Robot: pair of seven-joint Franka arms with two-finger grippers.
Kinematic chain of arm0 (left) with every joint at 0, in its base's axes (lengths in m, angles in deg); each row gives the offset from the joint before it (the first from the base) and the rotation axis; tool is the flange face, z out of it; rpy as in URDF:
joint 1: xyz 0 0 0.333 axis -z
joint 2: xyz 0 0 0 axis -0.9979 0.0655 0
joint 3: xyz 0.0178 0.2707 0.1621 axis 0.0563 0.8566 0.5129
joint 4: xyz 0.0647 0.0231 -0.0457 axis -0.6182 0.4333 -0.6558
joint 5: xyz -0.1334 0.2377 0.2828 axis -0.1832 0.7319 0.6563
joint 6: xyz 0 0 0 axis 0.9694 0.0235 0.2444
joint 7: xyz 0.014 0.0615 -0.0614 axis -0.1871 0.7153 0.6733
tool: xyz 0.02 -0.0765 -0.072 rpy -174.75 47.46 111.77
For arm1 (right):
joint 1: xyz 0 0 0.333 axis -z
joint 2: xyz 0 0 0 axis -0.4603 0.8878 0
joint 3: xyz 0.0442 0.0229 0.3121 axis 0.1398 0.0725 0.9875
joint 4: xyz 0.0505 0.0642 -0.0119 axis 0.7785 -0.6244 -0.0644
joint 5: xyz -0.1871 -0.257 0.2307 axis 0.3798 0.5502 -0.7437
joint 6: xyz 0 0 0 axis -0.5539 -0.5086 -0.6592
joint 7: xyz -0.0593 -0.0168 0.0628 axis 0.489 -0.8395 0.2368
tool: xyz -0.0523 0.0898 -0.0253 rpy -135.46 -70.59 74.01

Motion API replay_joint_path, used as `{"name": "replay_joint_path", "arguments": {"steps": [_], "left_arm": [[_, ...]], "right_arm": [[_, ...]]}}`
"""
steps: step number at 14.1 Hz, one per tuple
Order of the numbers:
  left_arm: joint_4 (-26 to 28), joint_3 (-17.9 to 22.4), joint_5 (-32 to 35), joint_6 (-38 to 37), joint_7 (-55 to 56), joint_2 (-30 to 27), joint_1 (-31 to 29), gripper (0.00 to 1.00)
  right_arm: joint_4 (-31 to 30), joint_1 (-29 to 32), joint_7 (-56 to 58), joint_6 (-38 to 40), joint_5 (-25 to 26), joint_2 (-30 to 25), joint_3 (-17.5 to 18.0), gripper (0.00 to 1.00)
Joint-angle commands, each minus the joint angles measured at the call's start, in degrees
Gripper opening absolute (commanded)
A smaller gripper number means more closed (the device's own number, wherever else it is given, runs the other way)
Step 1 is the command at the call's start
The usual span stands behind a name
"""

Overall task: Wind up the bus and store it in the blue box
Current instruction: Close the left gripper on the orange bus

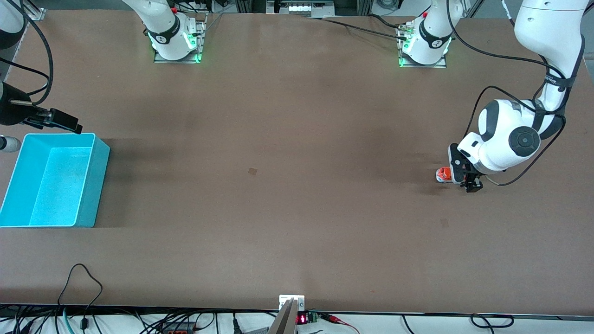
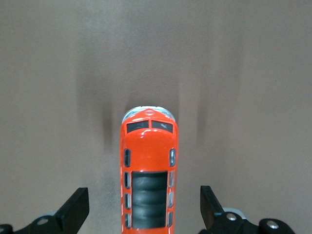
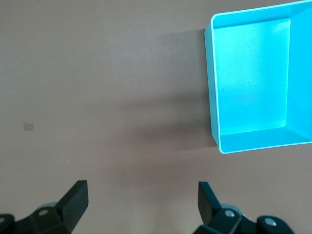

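The small orange bus stands on the brown table toward the left arm's end. In the left wrist view the bus lies lengthwise between my left gripper's fingers, its dark roof panel showing. My left gripper is open and low around the bus, with a gap on each side. The empty blue box sits at the right arm's end of the table and also shows in the right wrist view. My right gripper is open and empty, over the table just past the box's far rim.
A small square mark sits on the bare table between box and bus. The arm bases stand along the far edge. Cables trail over the near edge. A grey-white part of my right arm shows beside the box.
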Motion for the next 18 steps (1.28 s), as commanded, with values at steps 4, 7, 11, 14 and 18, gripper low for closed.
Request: {"name": "replay_joint_path", "arguments": {"steps": [4, 7, 11, 14, 18], "left_arm": [[2.3, -0.6, 1.3, 2.7, -0.8, -0.3, -0.4, 0.53], [2.2, -0.7, 1.3, 2.7, -0.9, 0.1, -0.4, 0.36], [2.2, -0.7, 1.3, 2.7, -0.9, 0.1, -0.4, 0.34], [2.1, -0.6, 1.3, 2.8, -1.1, 0.6, -0.5, 0.34], [1.5, -0.6, 1.2, 6.2, -7.1, 2.7, -5.8, 0.34]], "right_arm": [[-0.2, 0.4, 0.0, -0.2, 0.1, -0.5, 0.3, 1.0], [-0.2, -0.2, -0.8, -0.2, 0.1, -0.5, 0.6, 1.0], [0.7, -0.4, -0.9, -0.3, -0.5, -0.5, 1.0, 1.0], [0.7, 0.0, -0.9, -0.3, -0.5, -0.5, 0.7, 1.0], [0.7, -0.2, -0.8, -0.2, 0.3, -0.5, 0.7, 1.0]]}}
